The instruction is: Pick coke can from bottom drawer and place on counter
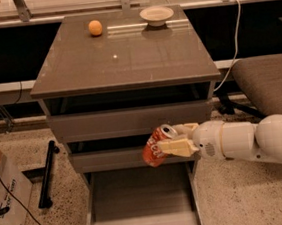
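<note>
Camera view: can held in the gripper above the open drawer

The gripper [170,140] reaches in from the right on a white arm [254,140] and pinches the can [155,150] across its body, with one finger near the silver top and one lower down. The can hangs tilted, top up and to the right. It is above the open bottom drawer [140,200] and in front of the middle drawer [105,159], and seems to touch neither.

A drink can is likely light, thin-walled and smooth, so a hard squeeze would dent it and a weak one would let it slip or swing. Mid-body across the round is the sound hold, and the fingers sit about there. Whether the can is full cannot be told.

The counter [125,56] lies above, and its front edge overhangs the drawers. The can probably has to come outward before it goes up. A ball [95,28] sits at the back left of the counter and a bowl [157,15] at the back right, both well away from the front edge. A chair [269,86] stands just behind the arm, with a cable [231,39] hanging near it. A box [2,199] sits on the floor at the left, well apart.
</note>
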Robot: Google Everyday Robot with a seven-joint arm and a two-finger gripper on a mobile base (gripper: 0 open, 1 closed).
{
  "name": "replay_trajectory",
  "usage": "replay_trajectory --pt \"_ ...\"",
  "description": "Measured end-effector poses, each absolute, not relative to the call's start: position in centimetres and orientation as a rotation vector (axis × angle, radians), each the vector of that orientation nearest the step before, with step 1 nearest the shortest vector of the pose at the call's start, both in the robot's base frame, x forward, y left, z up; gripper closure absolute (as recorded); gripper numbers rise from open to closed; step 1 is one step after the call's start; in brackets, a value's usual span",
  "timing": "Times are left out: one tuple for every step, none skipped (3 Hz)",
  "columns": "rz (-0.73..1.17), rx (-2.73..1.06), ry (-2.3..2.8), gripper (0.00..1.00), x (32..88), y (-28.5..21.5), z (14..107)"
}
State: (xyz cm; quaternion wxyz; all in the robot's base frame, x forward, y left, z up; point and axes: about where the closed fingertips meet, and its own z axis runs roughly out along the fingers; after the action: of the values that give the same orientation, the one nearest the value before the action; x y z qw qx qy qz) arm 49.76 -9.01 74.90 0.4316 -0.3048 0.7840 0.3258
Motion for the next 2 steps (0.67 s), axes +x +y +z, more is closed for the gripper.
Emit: replay_trajectory --pt "0.720 -0.855 1.863 1.00 49.7 -7.5 79.5" --pt "0.591 -0.912 1.826 1.00 51.1 -7.0 84.0"
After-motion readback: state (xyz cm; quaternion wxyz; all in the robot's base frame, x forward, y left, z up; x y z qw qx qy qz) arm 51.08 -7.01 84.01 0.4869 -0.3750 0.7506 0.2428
